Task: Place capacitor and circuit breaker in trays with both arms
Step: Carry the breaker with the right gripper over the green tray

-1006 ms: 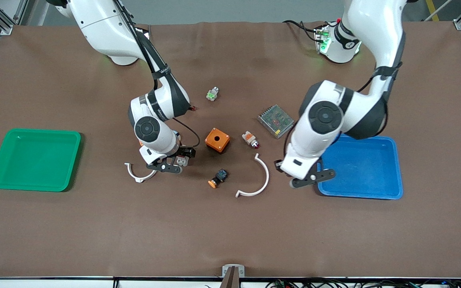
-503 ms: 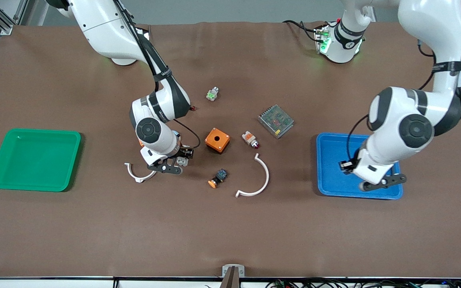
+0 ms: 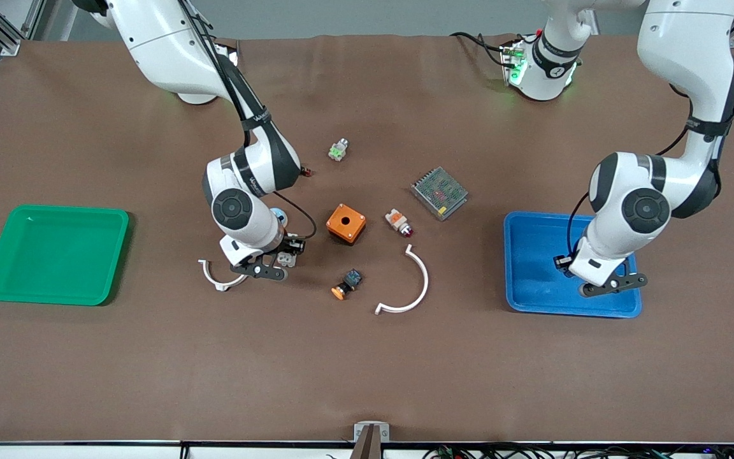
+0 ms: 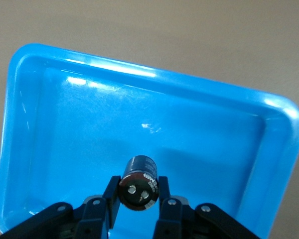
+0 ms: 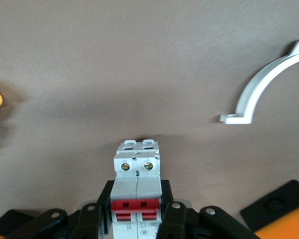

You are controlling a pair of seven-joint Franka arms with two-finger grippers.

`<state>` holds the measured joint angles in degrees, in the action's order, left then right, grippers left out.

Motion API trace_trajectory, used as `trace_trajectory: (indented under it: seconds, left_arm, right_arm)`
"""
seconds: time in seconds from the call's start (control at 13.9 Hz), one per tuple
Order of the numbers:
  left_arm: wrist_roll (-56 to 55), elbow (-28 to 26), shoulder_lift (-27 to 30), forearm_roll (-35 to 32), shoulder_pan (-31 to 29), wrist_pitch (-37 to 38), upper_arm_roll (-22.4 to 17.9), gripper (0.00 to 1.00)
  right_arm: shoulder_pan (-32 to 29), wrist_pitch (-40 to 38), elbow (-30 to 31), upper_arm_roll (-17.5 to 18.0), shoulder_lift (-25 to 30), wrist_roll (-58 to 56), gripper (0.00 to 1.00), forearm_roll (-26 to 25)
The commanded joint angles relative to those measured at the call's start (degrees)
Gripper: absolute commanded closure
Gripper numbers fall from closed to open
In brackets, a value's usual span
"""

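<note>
Right, front view: your left gripper [image 3: 610, 285] hangs over the blue tray [image 3: 526, 299], the right gripper [image 3: 269, 266] sits low over the table between the orange box [image 3: 345, 222] and the smaller of two white clips [image 3: 217, 276]. Two trays, one blue, one green [image 3: 55, 253]; green lies well toward the right arm's end.

Left wrist view: fingers pinch the one capacitor [image 4: 138, 182], long axis pointing down at the tray floor.

Right wrist view: fingers clamp the one circuit breaker [image 5: 137, 185], long axis lengthwise between them. Whether it's clear of the table, can't tell.
</note>
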<state>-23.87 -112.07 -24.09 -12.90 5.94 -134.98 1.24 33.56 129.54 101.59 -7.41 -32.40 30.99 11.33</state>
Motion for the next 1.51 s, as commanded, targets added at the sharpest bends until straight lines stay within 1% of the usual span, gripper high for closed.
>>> trace_trajectory:
  seconds: [0.0, 0.07, 0.22, 0.29, 0.36, 0.43, 0.5, 0.65, 0.79, 0.93, 1.01, 1.15, 1.44]
  left_arm:
    - [-2.22, -0.26, -1.21, -4.85, -0.31, -0.81, 0.25, 0.99]
    - [-2.49, -0.17, -2.26, -5.29, -0.31, -1.16, 0.25, 0.99]
    - [-2.67, 0.01, -3.94, -5.91, -0.22, -2.56, 0.25, 0.99]
    - [-2.67, 0.01, -4.29, -6.00, -0.22, -2.83, 0.25, 0.99]
    - [-2.67, 0.01, -4.30, -6.00, -0.22, -2.74, 0.25, 0.99]
    - [-2.58, 0.01, -4.38, -6.09, -0.40, -2.74, 0.25, 0.99]
    - [-2.58, 0.01, -4.47, -6.18, -0.49, -2.74, 0.25, 0.99]
    - [-2.49, 0.00, -4.82, -6.26, -0.66, -2.74, 0.16, 0.99]
    - [-2.49, 0.35, -5.17, -6.26, -0.75, -2.74, 0.08, 0.99]
    - [-2.49, 0.88, -5.18, -6.35, -0.58, -2.65, -0.01, 1.00]
    - [-2.41, 0.88, -4.83, -6.44, -0.57, -2.31, 0.08, 1.00]
    - [-2.40, 0.53, -4.04, -8.62, -0.75, -0.73, 0.08, 1.00]
    - [-2.49, 0.27, -3.33, -9.60, -0.84, 3.32, 0.08, 1.00]
  right_arm:
    - [-3.58, -11.45, -3.31, 0.03, 5.58, -2.15, 0.79, 0.71]
    - [-5.07, -18.46, -5.50, -0.06, 7.34, -3.03, 0.79, 0.71]
    - [-8.41, -28.86, -9.29, -0.49, 10.50, -4.00, 0.79, 0.36]
    - [-9.73, -31.95, -9.74, -0.58, 12.34, -4.79, 0.79, -1.64]
    - [-11.48, -34.42, -9.74, -0.58, 14.54, -6.45, 0.79, -5.32]
    - [-13.42, -36.70, -9.57, -0.67, 16.13, -9.17, 0.79, -7.44]
    - [-16.22, -38.47, -9.39, -0.76, 17.19, -12.67, 0.79, -8.07]
    - [-24.12, -40.76, -9.22, -0.76, 18.42, -23.55, 0.79, -8.34]
    - [-31.68, -41.47, -8.69, -0.76, 17.99, -33.41, 0.79, -8.34]
    - [-37.23, -39.90, -6.85, -0.76, 17.72, -40.02, 0.78, -8.34]
    - [-39.43, -39.20, -6.41, -0.76, 17.38, -42.30, 0.78, -8.43]
    - [-42.78, -36.13, -6.23, -0.67, 15.54, -46.44, 0.77, -10.88]
    - [-49.54, -28.14, -6.23, -0.67, 10.01, -55.49, 0.76, -11.16]
